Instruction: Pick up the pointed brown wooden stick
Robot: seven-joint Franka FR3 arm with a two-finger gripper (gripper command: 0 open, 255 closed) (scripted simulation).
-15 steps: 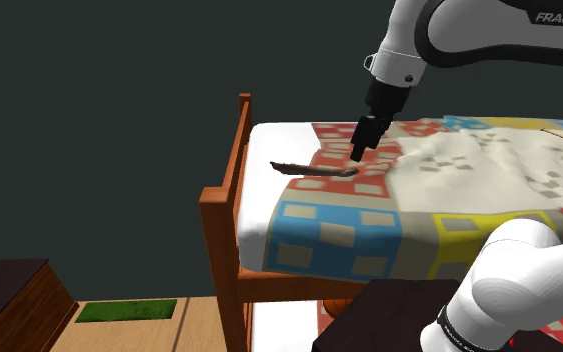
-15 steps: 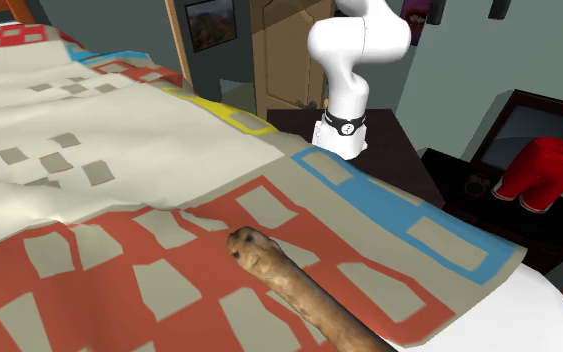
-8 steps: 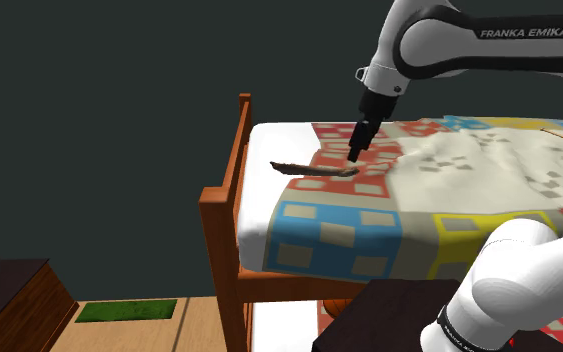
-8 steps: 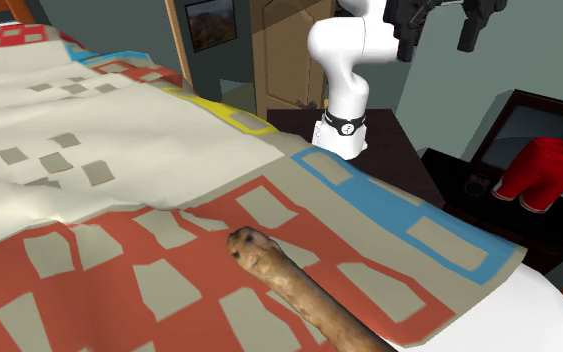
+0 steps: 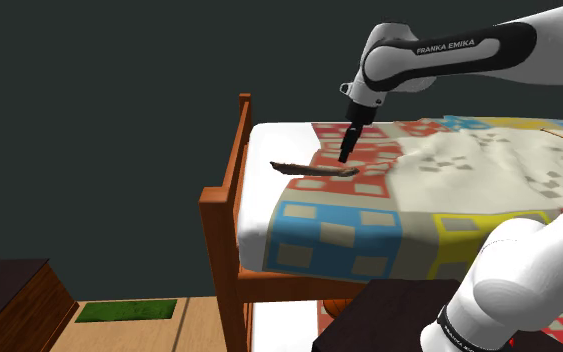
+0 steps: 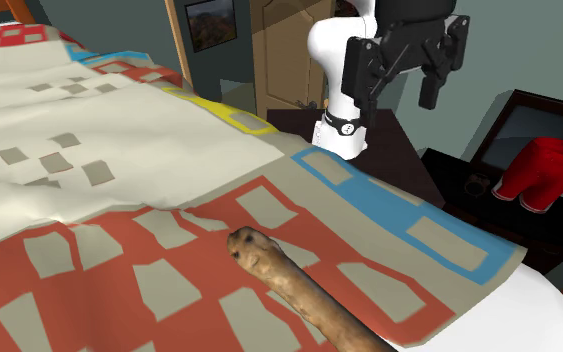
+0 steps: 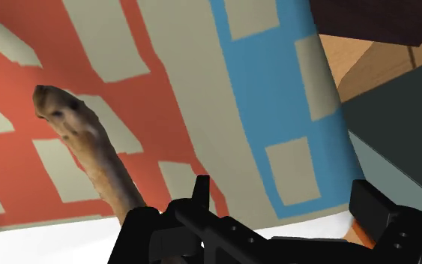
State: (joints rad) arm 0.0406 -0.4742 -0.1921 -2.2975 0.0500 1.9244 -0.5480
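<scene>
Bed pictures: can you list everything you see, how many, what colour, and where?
stick: 1, brown, lying at the bed's end, partly on the quilt
quilt: 1, red, blue, yellow and beige patches, spread over the bed
bed frame: 1, orange-brown wood, under the quilt
rug: 1, green, on the floor
red cloth thing: 1, on a dark table
door: 1, brown, behind the arm
arm: 1, white, reaching over the bed
tool: 1, black, open, above the stick
</scene>
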